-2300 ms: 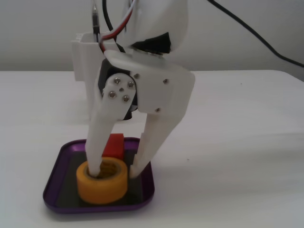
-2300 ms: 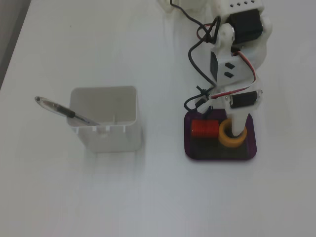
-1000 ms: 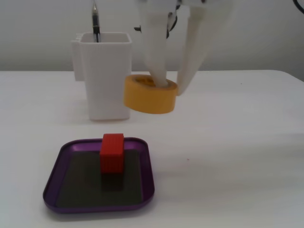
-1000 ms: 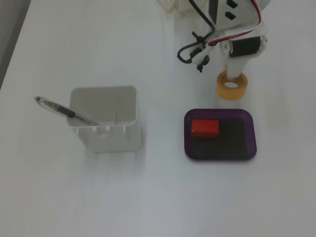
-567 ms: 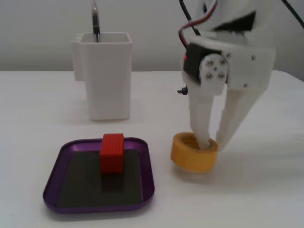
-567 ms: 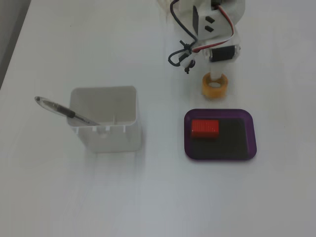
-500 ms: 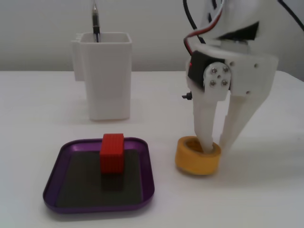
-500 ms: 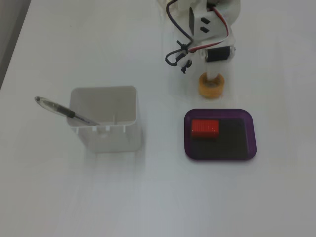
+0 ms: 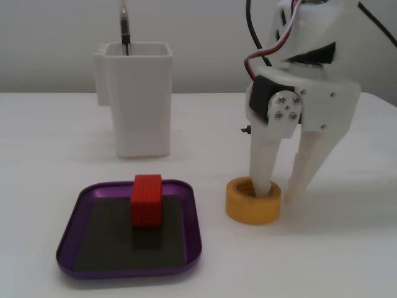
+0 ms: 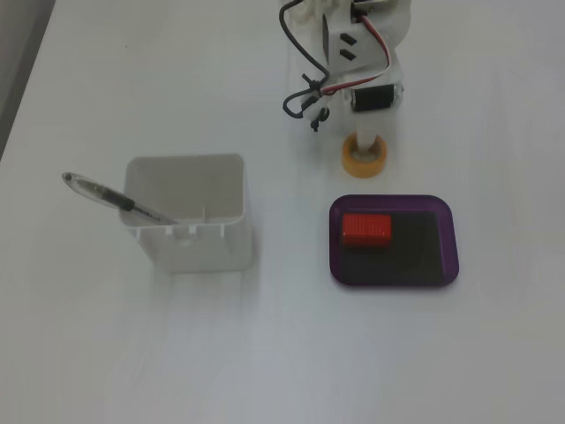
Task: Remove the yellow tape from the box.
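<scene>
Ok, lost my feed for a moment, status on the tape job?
Gripper open, one finger in the yellow tape core, one outside. Tape sits on the table, clear of the box. Red block alone in box. Nothing in the way.

Arm: white plastic shell, glossy, rounded upper housing. Gripper [image 9: 278,191] has two long, tapering white fingers [image 9: 263,167]. A round white hub on one finger carries four silver screws; more screws dot the flat side plate. Black servo blocks sit in the white frame. Red, white and black cables loop alongside [image 10: 305,95].
</scene>
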You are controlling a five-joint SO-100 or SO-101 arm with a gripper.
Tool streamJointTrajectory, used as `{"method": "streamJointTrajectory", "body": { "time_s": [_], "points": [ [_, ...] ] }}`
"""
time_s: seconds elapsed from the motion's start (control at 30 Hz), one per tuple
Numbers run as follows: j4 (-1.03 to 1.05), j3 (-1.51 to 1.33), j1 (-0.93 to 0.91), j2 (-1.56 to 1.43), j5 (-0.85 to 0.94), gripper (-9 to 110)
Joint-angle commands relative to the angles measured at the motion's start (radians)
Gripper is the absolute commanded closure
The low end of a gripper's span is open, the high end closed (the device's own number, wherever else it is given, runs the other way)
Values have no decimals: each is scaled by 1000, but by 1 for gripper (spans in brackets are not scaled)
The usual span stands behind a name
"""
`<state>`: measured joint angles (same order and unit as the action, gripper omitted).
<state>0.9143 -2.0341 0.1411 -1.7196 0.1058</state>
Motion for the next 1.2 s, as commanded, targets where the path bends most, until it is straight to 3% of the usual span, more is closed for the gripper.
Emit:
{"method": "streamJointTrajectory", "body": {
  "time_s": [0.0,0.13,0.4,0.83,1.17],
  "points": [
    [92,94,-15,-84,-8,83],
    [163,120,-14,-213,2,77],
    [244,55,-18,-681,-8,77],
    [-94,-678,-181,-1264,-14,77],
    [-11,-1037,-186,-1735,-14,77]
  ]
}}
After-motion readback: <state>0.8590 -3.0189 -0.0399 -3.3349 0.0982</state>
